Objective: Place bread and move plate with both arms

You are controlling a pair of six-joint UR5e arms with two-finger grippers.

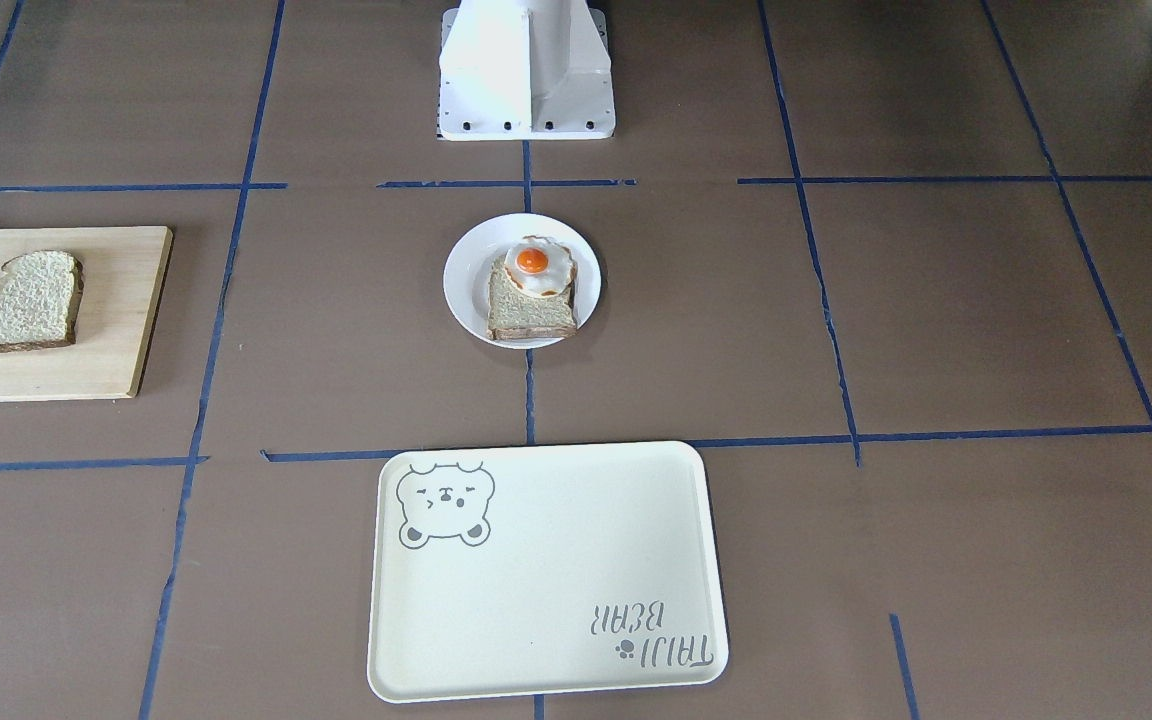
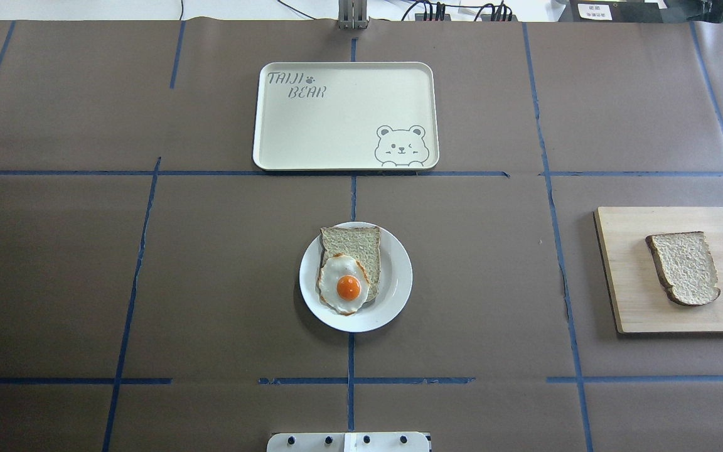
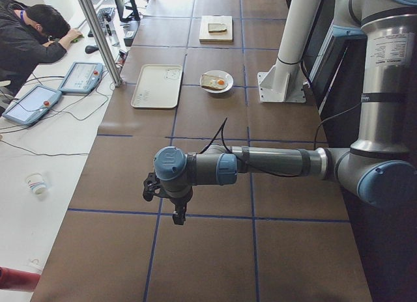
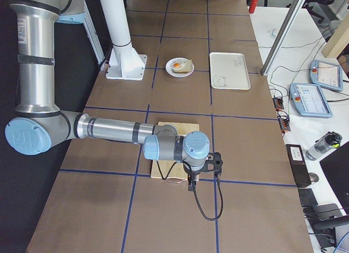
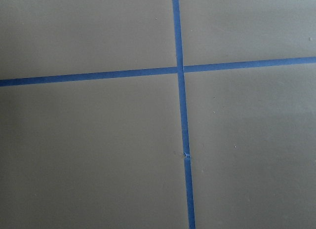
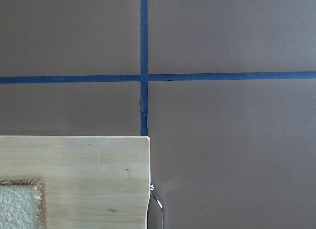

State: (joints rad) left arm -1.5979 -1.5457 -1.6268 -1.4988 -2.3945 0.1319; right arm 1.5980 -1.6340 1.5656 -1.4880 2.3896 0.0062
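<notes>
**Right tool sits nearest the bread; nothing picked up yet**

The right tool hangs high over the outer end of a wooden board. It shows only in the side view, so I cannot tell whether its fingers are apart or together. Its wrist camera looks down on one corner of the board, with the bread just inside the lower left of that view. A short move in over the board should bring the tool above the slice.

The bread lies flat on the board at the robot's right. Its long axis runs roughly toward and away from the robot, with the domed end nearer the robot.

The left tool hangs over bare surface at the far left end, and whether its fingers are apart or together cannot be told either.

The plate sits at the centre, holding an egg-topped slice. A tray lies beyond it. Judging by this layout, the right arm is the one placed to fetch the bread.
</notes>
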